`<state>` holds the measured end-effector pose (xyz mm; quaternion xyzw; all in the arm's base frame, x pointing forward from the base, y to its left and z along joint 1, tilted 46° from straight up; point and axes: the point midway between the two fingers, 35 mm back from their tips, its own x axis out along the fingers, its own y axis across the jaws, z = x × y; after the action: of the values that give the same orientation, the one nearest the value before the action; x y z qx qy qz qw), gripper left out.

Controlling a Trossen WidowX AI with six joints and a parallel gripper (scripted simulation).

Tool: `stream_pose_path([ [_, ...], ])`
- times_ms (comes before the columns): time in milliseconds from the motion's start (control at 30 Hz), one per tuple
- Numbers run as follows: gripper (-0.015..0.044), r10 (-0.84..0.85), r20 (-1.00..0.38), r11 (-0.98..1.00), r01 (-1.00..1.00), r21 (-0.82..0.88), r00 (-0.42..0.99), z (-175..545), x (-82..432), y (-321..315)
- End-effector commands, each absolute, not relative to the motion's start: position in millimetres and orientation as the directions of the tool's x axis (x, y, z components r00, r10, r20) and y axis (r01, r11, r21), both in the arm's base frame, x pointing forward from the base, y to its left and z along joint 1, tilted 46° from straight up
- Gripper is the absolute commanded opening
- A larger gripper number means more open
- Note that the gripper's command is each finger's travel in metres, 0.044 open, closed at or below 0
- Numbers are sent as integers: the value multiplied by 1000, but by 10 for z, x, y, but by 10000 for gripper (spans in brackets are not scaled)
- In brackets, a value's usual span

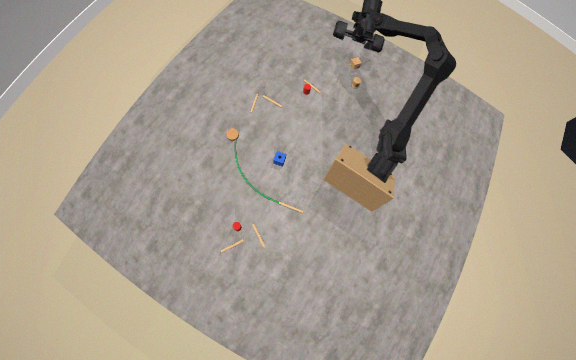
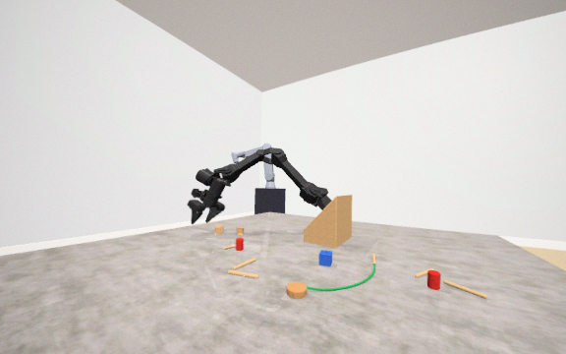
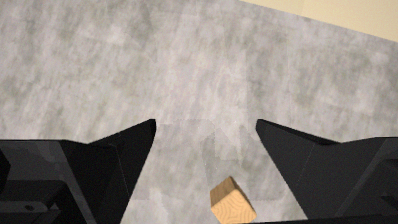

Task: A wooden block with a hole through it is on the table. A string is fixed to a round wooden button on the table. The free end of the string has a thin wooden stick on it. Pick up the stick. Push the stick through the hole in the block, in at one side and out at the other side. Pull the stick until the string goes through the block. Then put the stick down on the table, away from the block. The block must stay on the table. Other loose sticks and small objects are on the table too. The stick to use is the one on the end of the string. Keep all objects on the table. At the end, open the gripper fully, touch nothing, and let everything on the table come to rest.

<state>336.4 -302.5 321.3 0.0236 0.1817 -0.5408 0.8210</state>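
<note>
The thin wooden stick (image 1: 291, 207) (image 2: 373, 259) lies on the table at the end of the green string (image 1: 243, 175) (image 2: 347, 286). The string curves over the table to the round wooden button (image 1: 232, 134) (image 2: 297, 290). A small blue block (image 1: 280, 158) (image 2: 325, 259) stands inside this curve, with a dark round hole visible on top in the top view. The string lies beside it, not through it. My gripper (image 1: 358, 37) (image 2: 201, 221) (image 3: 207, 123) is wide open and empty, pointing down above the table, far from stick and block.
A small wooden cube (image 1: 356, 63) (image 2: 219, 229) (image 3: 233, 205) and a wooden peg (image 1: 356, 82) (image 2: 240, 230) stand near my gripper. Red cylinders (image 1: 307, 89) (image 1: 237, 226) (image 2: 240, 244) (image 2: 433, 280) stand near several loose sticks. The arm rises from a large wooden wedge (image 1: 358, 185) (image 2: 329, 223).
</note>
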Motion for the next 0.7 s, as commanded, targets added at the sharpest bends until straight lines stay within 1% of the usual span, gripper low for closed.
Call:
stream_pose_path([
  [0,440,-819,-430,533,781,-325,379,2700,3699,-2708],
  [133,440,-738,-532,663,596,-453,415,2203,3988,-2241],
  [267,440,-688,-594,725,440,-531,417,1877,4114,-1916],
  [400,440,-631,-672,764,158,-626,388,1403,4203,-1433],
  [533,440,-585,-737,729,-177,-661,338,920,4175,-905],
  [667,440,-563,-779,604,-507,-615,275,473,4022,-396],
])
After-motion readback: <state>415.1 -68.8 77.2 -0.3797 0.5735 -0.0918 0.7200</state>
